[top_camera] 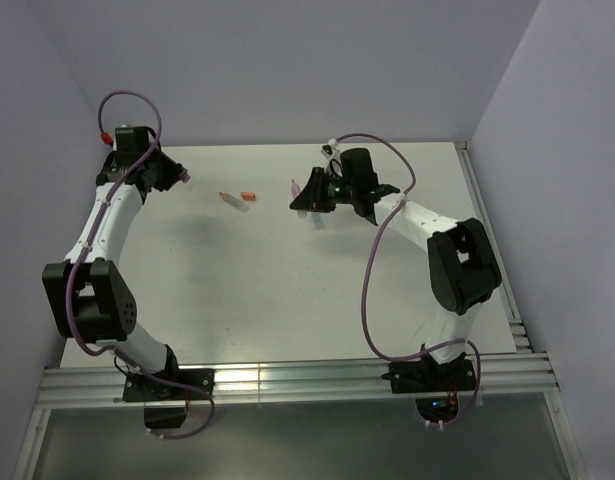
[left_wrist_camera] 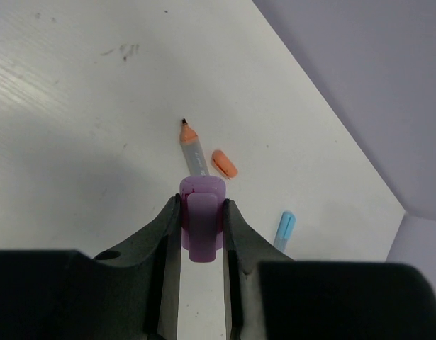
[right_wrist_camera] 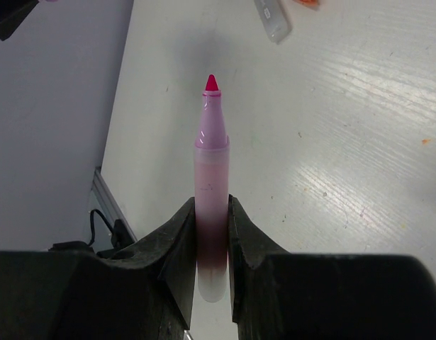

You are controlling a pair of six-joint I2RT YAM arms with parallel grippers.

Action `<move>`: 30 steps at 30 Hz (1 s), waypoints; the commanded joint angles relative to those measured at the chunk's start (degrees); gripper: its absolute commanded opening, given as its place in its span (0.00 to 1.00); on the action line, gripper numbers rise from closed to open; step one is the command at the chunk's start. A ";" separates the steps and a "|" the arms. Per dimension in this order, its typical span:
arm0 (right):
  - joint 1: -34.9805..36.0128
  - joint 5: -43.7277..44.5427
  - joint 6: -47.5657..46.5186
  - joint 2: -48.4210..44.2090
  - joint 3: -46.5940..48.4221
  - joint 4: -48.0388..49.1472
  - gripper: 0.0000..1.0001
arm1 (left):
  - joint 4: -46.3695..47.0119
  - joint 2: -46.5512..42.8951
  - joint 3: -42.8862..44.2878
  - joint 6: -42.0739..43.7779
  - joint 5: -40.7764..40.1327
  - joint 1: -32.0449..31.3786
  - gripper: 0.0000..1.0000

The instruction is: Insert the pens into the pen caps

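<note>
Pink pen (right_wrist_camera: pixel 211 177) is pinched tight in the right gripper (right_wrist_camera: pixel 212 211), long axis running crosswise to the jaws, red tip out to one side, while its pink cap (left_wrist_camera: pixel 202 219) sits clamped in the left gripper (left_wrist_camera: pixel 201 205), well apart across the table (top_camera: pixel 287 300).

The pink pen (right_wrist_camera: pixel 211 191) is glossy, translucent plastic; the pink cap (left_wrist_camera: pixel 202 219) is frosted, duller plastic. The left tool (left_wrist_camera: pixel 202 209) and right tool (right_wrist_camera: pixel 211 212) have matt black plastic fingers. The worktop (left_wrist_camera: pixel 76 106) looks matt, finely ribbed.
</note>
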 commanded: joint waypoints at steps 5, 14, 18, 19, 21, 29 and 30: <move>-0.08 -1.16 -2.02 -4.61 1.67 0.79 0.00 | 4.87 -5.72 -2.85 4.19 5.77 -1.54 0.00; 0.98 -1.07 -3.61 -5.05 2.72 -0.27 0.00 | 7.77 -8.70 -4.96 6.21 9.37 -4.26 0.00; 2.38 -0.37 -4.83 -5.31 3.52 -0.88 0.00 | 9.35 -10.55 -7.15 6.47 10.69 -4.79 0.00; 2.73 -0.28 -4.92 -5.48 3.69 -0.88 0.00 | 9.79 -10.90 -7.51 6.48 10.78 -4.88 0.00; 3.70 -0.20 -5.36 -5.57 3.87 -0.88 0.00 | 10.85 -11.87 -8.82 6.48 10.96 -4.88 0.00; 6.42 -0.37 -6.77 -3.21 6.50 -3.17 0.00 | 14.62 -13.80 -11.29 5.95 15.18 -4.97 0.00; 7.04 -0.55 -6.68 -3.03 6.59 -2.99 0.00 | 14.72 -14.07 -11.46 5.95 15.35 -4.97 0.00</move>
